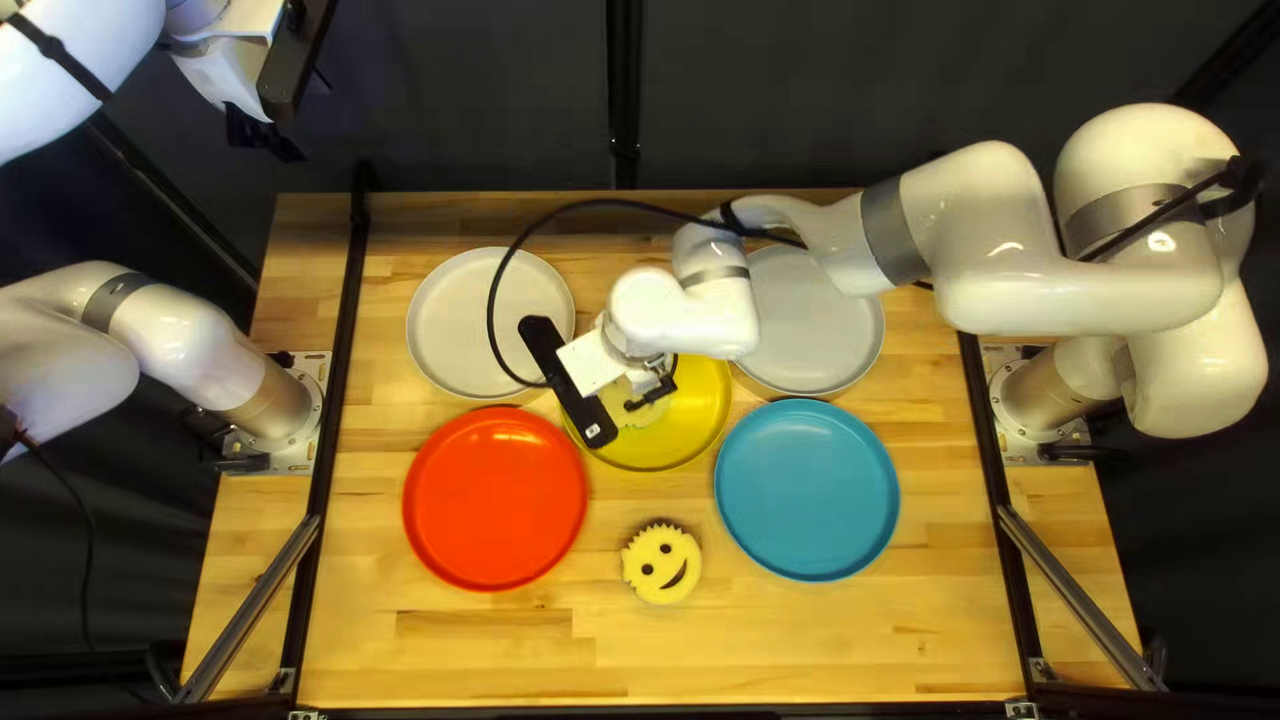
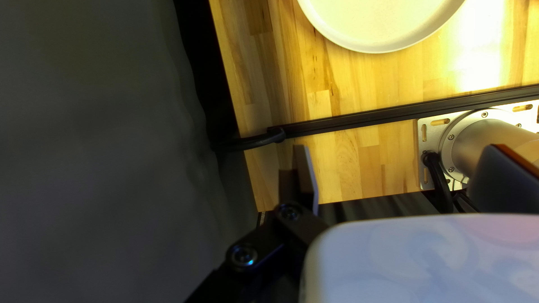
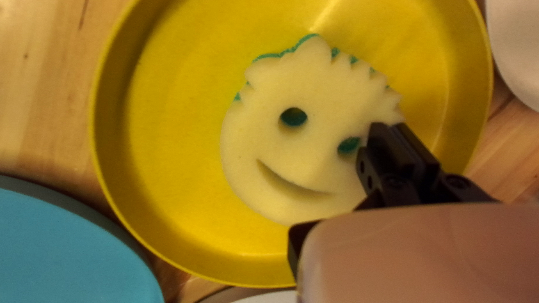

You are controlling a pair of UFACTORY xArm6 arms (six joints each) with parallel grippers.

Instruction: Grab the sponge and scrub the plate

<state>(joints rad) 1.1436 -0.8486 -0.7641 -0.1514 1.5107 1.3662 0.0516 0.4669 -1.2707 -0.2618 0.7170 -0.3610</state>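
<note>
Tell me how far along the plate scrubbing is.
Done: a sponge lies in the yellow plate. In hand: my right end effector is shut over that sponge's edge, with nothing visibly gripped; I can't tell whether it is pressing. Left: probably scrubbing, though how much has happened doesn't show. The other sponge is on the bare table.

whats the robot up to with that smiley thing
My right pincer is at the edge of a smiley sponge lying in the yellow plate, fingers shut with no sponge between them; whether they touch it I can't tell. My left pincer hangs open, holding nothing. A second smiley sponge lies on the table. The sponge isn't picked up yet.
</note>
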